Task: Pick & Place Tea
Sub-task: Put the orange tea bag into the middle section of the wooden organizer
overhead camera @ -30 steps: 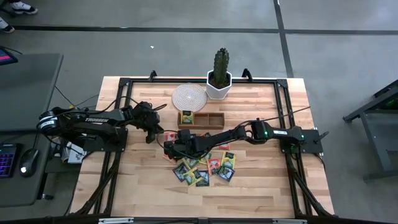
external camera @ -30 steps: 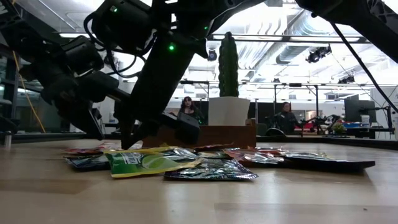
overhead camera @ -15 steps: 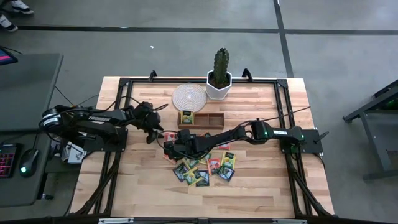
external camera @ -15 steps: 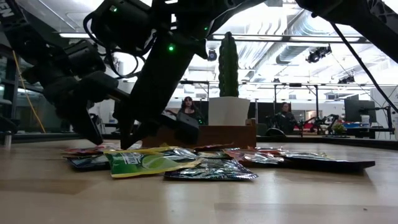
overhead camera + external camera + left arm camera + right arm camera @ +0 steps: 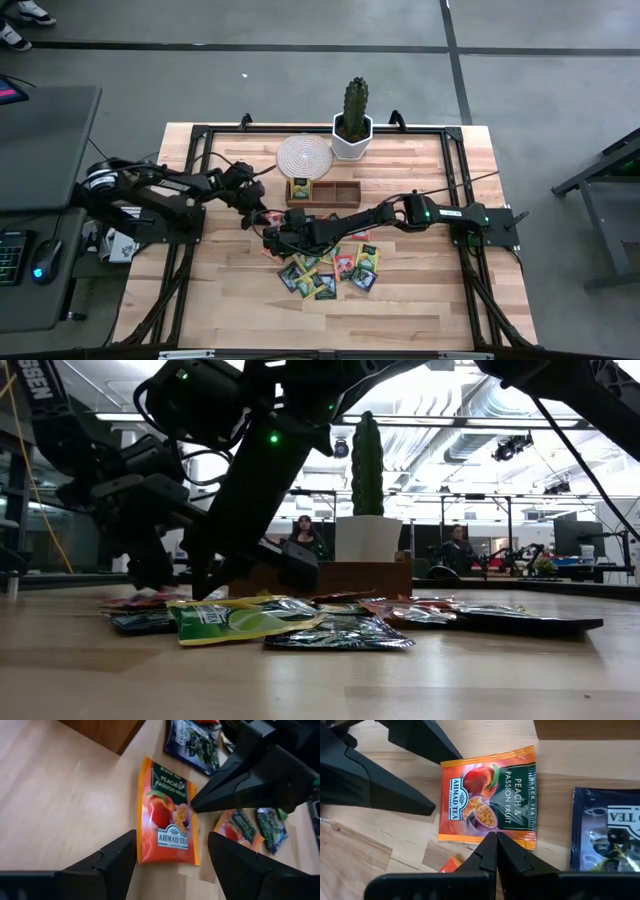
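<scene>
An orange peach tea packet (image 5: 167,815) lies flat on the wooden table, apart from the heap of tea packets (image 5: 325,268). My left gripper (image 5: 172,870) is open and slants down over the packet's near end. One finger stands on each side of it, and neither finger touches it. My right gripper (image 5: 495,840) is shut, and its tip rests on the same packet (image 5: 487,795). In the high view the left gripper (image 5: 252,212) and the right gripper (image 5: 270,238) meet just in front of the wooden tray (image 5: 323,191). My right gripper touches the orange packet with its shut fingertips at the middle of one long edge (image 5: 191,806). The fingers slant down from the table's right side. The packet lies flat on the table under the tip.
A dark blue packet (image 5: 607,837) lies beside the orange one. The wooden tray holds a yellow packet (image 5: 299,187) in its left compartment. A cactus in a white pot (image 5: 352,125) and a round woven coaster (image 5: 303,155) stand behind it. A black frame (image 5: 200,130) runs round the tabletop.
My left gripper has come down and a little toward the table's right, onto the orange packet, tipping its fingers more steeply downward. My right gripper and the packets have kept still.
</scene>
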`<action>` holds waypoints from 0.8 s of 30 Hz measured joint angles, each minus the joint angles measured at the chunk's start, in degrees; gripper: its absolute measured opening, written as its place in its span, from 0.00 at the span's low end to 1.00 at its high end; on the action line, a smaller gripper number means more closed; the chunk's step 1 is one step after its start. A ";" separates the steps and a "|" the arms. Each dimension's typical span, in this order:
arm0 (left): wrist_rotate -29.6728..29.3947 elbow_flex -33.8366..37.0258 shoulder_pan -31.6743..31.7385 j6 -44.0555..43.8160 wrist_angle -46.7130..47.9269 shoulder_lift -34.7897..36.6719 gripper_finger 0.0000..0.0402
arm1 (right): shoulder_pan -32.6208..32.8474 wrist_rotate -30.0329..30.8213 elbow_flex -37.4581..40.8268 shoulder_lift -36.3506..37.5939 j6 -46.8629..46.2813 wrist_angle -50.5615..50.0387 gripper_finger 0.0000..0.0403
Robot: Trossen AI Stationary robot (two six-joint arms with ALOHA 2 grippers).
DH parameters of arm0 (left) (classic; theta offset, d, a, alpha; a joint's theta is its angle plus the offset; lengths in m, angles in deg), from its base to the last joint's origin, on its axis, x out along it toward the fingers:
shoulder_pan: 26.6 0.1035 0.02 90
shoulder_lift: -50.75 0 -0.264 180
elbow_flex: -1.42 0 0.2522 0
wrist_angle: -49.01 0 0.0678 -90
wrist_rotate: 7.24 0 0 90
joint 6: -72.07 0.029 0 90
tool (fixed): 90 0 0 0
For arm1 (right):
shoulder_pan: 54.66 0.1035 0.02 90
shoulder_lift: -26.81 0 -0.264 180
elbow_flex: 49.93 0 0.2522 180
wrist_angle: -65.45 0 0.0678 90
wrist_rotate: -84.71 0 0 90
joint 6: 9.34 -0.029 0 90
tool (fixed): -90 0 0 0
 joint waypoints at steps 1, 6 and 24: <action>0.65 0.02 0.00 -0.26 -0.57 -0.37 0.61 | 0.00 0.08 0.00 -0.02 0.14 0.04 0.00; 1.81 0.13 -0.09 -2.08 -1.80 -0.86 0.61 | 0.03 0.36 0.00 -0.04 0.18 0.08 0.00; 2.51 0.24 -0.17 1.51 -0.81 -0.93 0.04 | 0.07 0.67 0.02 -0.06 2.41 0.62 0.00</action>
